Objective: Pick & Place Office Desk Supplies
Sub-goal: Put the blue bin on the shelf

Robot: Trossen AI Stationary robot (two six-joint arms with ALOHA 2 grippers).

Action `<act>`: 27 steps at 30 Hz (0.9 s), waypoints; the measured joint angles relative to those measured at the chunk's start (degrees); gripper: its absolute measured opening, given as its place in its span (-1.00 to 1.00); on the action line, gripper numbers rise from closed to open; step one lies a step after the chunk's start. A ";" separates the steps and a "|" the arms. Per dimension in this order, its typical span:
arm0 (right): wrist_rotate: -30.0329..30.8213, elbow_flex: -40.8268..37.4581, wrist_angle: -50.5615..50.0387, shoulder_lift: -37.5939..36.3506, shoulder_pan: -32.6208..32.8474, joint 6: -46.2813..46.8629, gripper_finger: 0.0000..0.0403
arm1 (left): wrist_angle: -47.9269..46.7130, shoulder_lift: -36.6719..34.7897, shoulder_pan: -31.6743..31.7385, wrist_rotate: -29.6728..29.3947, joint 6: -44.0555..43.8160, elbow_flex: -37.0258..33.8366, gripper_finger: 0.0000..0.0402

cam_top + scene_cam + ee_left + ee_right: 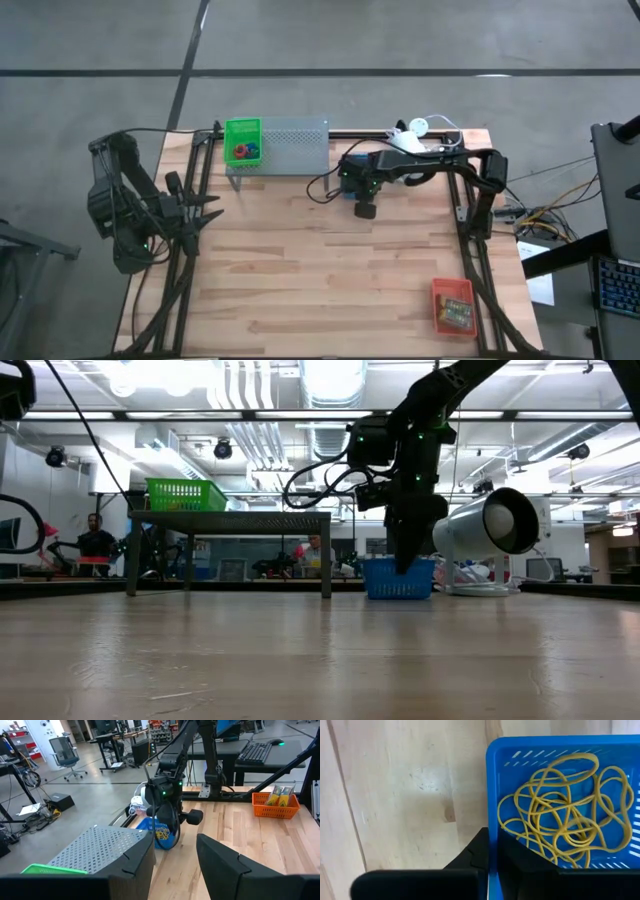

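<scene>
Wooden planks of the table [330,270] are filling the scene, with an open workshop room stretching behind it. Near the table's far edge, the right gripper [494,851] is reaching down over the blue tray [560,800], and its fingers are pinching shut on the tray's near wall, one finger outside and one inside. Thin yellow rubber bands [567,805] are lying tangled in the tray, just beyond the fingertips. Right behind this gripper, the white lamp [490,525] is standing on its base. Off to the gripper's side, along the same far edge, the grey perforated shelf [290,148] is standing, and the green tray [242,142] is sitting on its far end, holding red and blue loops [244,152]. Well apart, at the near corner on the right arm's side, the red-orange tray [454,305] is holding two card boxes [280,796]. The left gripper [175,857] is waiting at the table's left edge, fingers standing apart and holding nothing.
</scene>
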 joint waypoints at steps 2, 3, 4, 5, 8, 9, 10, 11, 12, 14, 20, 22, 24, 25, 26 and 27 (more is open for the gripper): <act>1.18 -0.07 0.04 -0.02 0.40 1.32 -0.93 | 0.00 0.00 0.00 0.00 0.00 0.00 -0.24; 1.87 -0.12 0.03 -0.08 0.67 1.50 -0.93 | -0.02 0.00 0.00 0.00 0.00 0.00 -0.24; 2.78 -0.14 0.02 -0.12 1.04 1.51 -0.93 | -0.02 0.00 0.00 0.00 0.00 0.00 -0.24; 3.76 -0.18 0.03 -0.19 1.50 1.33 -0.92 | 0.00 0.02 0.02 -0.01 0.00 0.00 -0.24; 8.57 -0.26 0.22 -0.31 3.40 0.60 -0.93 | -0.02 0.02 0.00 -0.01 0.02 0.00 -0.24; 10.09 -0.26 0.38 -0.35 4.08 0.62 -0.93 | -0.01 0.02 0.00 -0.01 0.02 0.00 -0.24; 11.43 -0.26 0.44 -0.35 4.74 0.62 -0.93 | -0.02 0.02 0.00 -0.01 0.02 0.00 -0.24; 12.50 -0.26 0.42 -0.39 5.36 0.61 -0.93 | 0.00 0.02 0.00 0.01 0.02 0.00 -0.24; 13.39 -0.26 0.44 -0.42 5.92 0.62 -0.93 | 0.00 0.02 0.00 0.00 0.02 0.00 -0.24; 14.93 -0.26 0.49 -0.44 6.97 0.72 -0.93 | 0.00 0.02 0.00 0.00 0.02 0.00 -0.24; 18.30 -0.26 0.83 -1.53 9.13 3.12 -0.93 | 0.00 0.02 0.00 -0.01 0.02 0.00 -0.24; 20.55 -0.26 0.85 -1.70 9.93 3.75 -0.93 | 0.00 0.02 0.00 -0.01 0.02 0.00 -0.24; 22.53 -0.26 0.85 -1.70 10.83 4.29 -0.93 | 0.00 0.02 0.02 0.01 0.04 0.00 -0.24; 23.20 -0.26 0.85 -1.70 11.21 4.53 -0.93 | 0.00 0.02 0.00 -0.01 0.04 0.00 -0.24; 23.73 -0.26 0.85 -1.70 11.58 4.69 -0.93 | 0.00 0.02 0.00 0.01 0.03 0.00 -0.24; 24.07 -0.26 0.86 -1.73 11.91 4.69 -0.93 | -0.01 0.02 0.00 -0.01 0.04 0.00 -0.24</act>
